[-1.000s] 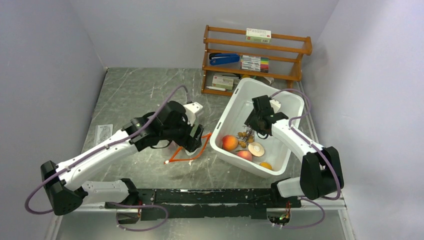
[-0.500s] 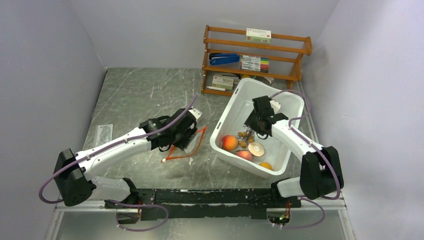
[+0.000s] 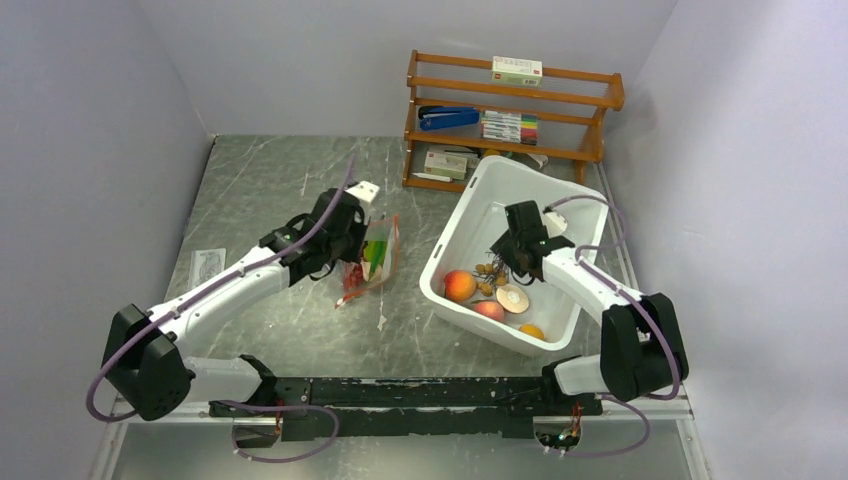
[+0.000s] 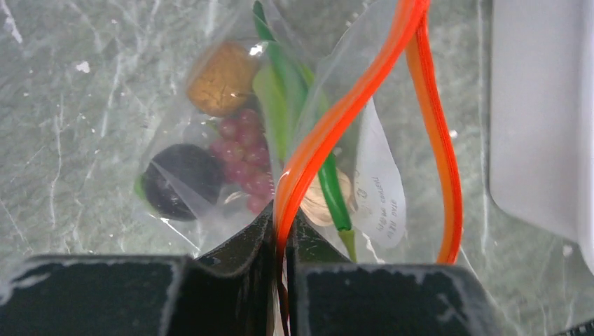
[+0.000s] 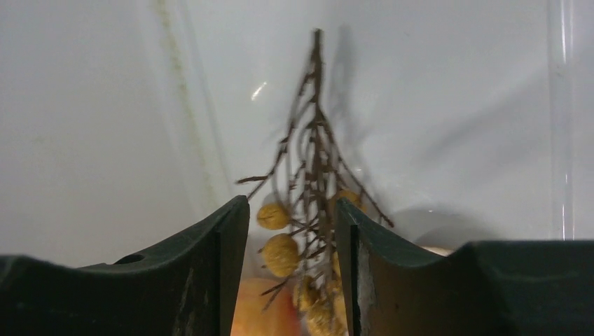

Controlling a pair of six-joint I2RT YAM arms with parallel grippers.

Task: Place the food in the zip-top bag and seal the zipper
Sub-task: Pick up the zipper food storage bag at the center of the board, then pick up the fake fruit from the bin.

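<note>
My left gripper (image 4: pixel 282 231) is shut on the red-orange zipper (image 4: pixel 350 105) at the mouth of the clear zip-top bag (image 3: pixel 372 258). Inside the bag lie food pieces: red grapes (image 4: pixel 245 154), a green pod (image 4: pixel 280 91), a brown round piece (image 4: pixel 223 87), a dark fruit (image 4: pixel 183 180) and a pale bulb (image 4: pixel 319 206). The zipper's far side loops open (image 4: pixel 438 126). My right gripper (image 5: pixel 292 231) is down in the white bin (image 3: pixel 470 200), jaws apart on either side of the brown berry cluster on twigs (image 5: pixel 280 253).
The bin also holds an orange round fruit (image 3: pixel 459 285), a red piece (image 3: pixel 489 310), a pale cut half (image 3: pixel 513 297) and a small orange piece (image 3: pixel 532 331). A wooden rack (image 3: pixel 510 120) with stapler and markers stands behind. A paper slip (image 3: pixel 207 265) lies at left.
My left gripper moved down and closed on the zipper, moving forward. The right gripper narrowed slightly around the berry cluster.
</note>
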